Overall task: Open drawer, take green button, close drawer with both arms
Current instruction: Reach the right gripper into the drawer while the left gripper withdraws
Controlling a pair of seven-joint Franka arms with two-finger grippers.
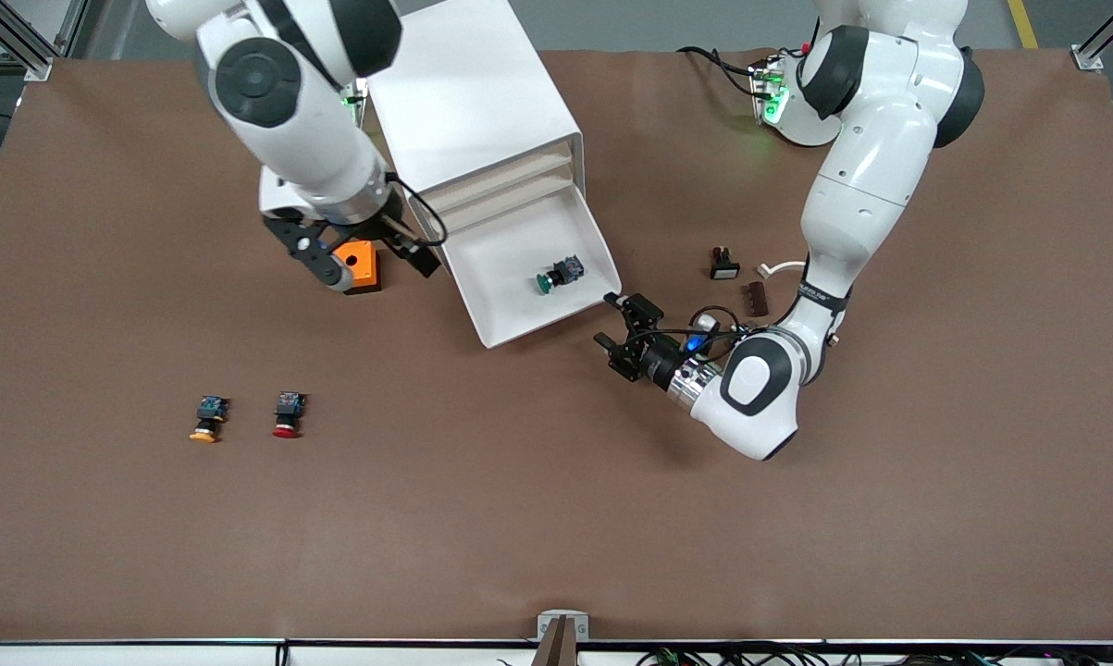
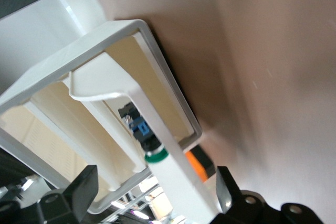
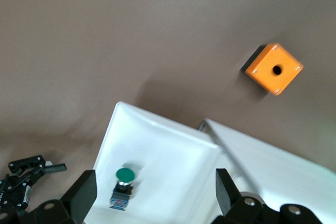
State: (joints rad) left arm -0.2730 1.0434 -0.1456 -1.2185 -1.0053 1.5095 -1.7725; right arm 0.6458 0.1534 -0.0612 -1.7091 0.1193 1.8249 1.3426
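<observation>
Button (image 1: 557, 274): round green cap, black body, blue rear part. It lay on its side in the open drawer (image 1: 505, 305), cap toward the right arm's end of the table (image 1: 556, 518). Drawer was pulled out of the white cabinet (image 1: 468, 92), tray white, nothing else in it.

My left end effector (image 1: 613, 326) sat low, just off the drawer's front corner at the left arm's end, fingers spread wide, holding nothing. The button was inside the tray, near but apart from those fingers, with the drawer's front wall between us. In the left wrist view the button (image 2: 142, 132) showed past the drawer's front rim (image 2: 157, 129), green cap toward the camera, between my two finger pads (image 2: 84, 187).

My right end effector (image 1: 371, 264) hung above the table beside the cabinet, over the orange cube (image 1: 360, 265), fingers wide, empty. The right wrist view looked down on the drawer (image 3: 157, 145) with the button (image 3: 123, 182) in it, cap up in frame, and the cube (image 3: 274, 68) well apart on bare table.

Elsewhere: a yellow-capped button (image 1: 207, 418) and a red-capped button (image 1: 288, 413) lay side by side nearer the front camera, toward the right arm's end. Small dark parts (image 1: 739, 277) lay close to my left arm.
</observation>
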